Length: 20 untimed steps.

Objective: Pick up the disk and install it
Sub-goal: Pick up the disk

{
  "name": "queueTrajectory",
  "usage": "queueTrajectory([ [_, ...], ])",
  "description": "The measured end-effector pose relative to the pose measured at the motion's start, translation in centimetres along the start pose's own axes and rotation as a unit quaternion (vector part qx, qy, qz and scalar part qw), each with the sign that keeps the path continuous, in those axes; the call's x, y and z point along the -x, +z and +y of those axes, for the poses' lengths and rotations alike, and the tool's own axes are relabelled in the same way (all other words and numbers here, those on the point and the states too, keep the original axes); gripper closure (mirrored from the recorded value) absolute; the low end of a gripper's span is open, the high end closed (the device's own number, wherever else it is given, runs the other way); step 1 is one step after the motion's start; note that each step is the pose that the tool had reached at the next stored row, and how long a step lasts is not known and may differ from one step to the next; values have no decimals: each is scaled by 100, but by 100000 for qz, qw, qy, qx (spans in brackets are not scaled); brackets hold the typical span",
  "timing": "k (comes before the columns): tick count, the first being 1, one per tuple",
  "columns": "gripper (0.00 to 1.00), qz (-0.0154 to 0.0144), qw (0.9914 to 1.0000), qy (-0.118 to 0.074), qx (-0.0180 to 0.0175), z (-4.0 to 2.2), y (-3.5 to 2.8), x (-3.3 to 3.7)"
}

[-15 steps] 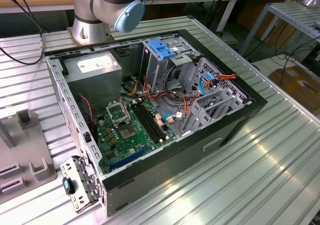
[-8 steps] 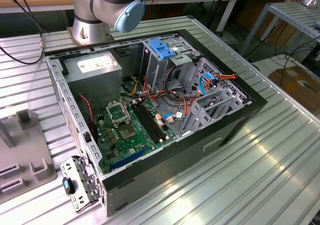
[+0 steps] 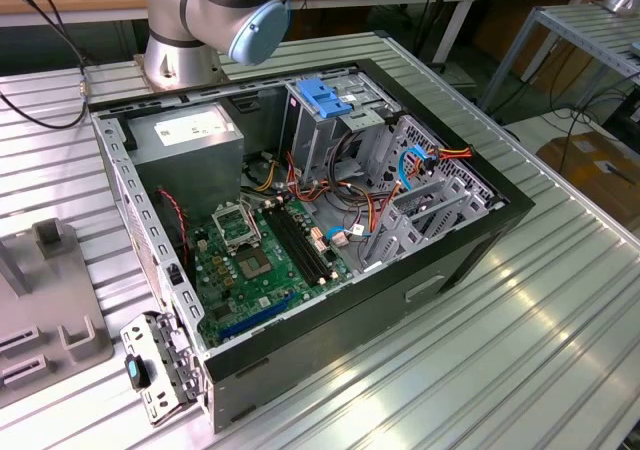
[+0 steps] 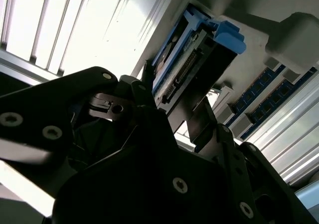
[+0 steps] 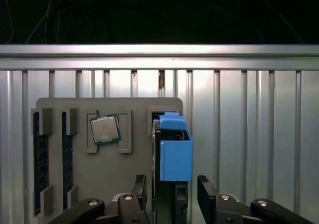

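Note:
The disk (image 5: 175, 154) is a grey drive in a bright blue carrier. It stands on edge in a slot of a grey fixture plate (image 5: 112, 107). In both wrist views my gripper (image 5: 173, 185) is open, with one black finger (image 5: 140, 186) on each side of the disk's lower part and a small gap at each side. In the second wrist view the disk (image 4: 199, 47) sits between the two fingers of the gripper (image 4: 174, 102), its connector edge showing. In the exterior view the open computer case (image 3: 470, 245) lies on the table.
The fixture plate also holds a processor chip (image 5: 104, 129) and memory sticks (image 5: 38, 164). In the case are a grey drive cage with a blue latch (image 3: 325, 98), a motherboard (image 3: 255, 265), a power supply (image 3: 190, 135) and loose cables. The arm's base (image 3: 185, 45) stands behind the case.

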<state>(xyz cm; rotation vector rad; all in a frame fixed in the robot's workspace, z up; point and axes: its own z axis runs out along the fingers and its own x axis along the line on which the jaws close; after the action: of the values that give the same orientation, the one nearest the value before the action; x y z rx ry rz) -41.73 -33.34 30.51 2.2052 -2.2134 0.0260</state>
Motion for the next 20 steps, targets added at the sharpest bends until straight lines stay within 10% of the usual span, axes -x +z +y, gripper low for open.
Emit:
queueTrajectory([
  [20,65,3,100000,3,4,-6,-1,0],
])
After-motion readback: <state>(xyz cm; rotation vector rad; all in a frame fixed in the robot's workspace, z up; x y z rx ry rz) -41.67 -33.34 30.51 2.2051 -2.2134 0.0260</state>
